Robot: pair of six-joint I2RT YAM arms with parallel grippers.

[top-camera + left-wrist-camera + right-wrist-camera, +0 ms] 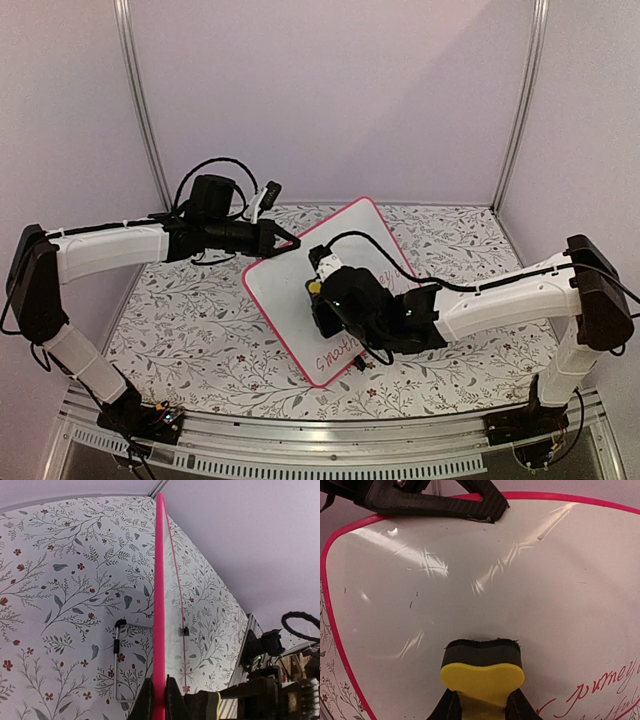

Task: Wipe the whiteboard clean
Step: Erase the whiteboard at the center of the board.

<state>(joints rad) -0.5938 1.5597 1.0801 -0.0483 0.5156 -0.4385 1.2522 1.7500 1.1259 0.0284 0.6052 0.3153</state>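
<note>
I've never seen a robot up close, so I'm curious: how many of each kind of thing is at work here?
Whiteboard: 1
Yellow eraser: 1
Robot arms: 2, left arm and right arm
Total: 4

place: robot lab booth | evid: plain partition walls [330, 100], alu posts [141, 100], floral tbl cover [200, 320]
</note>
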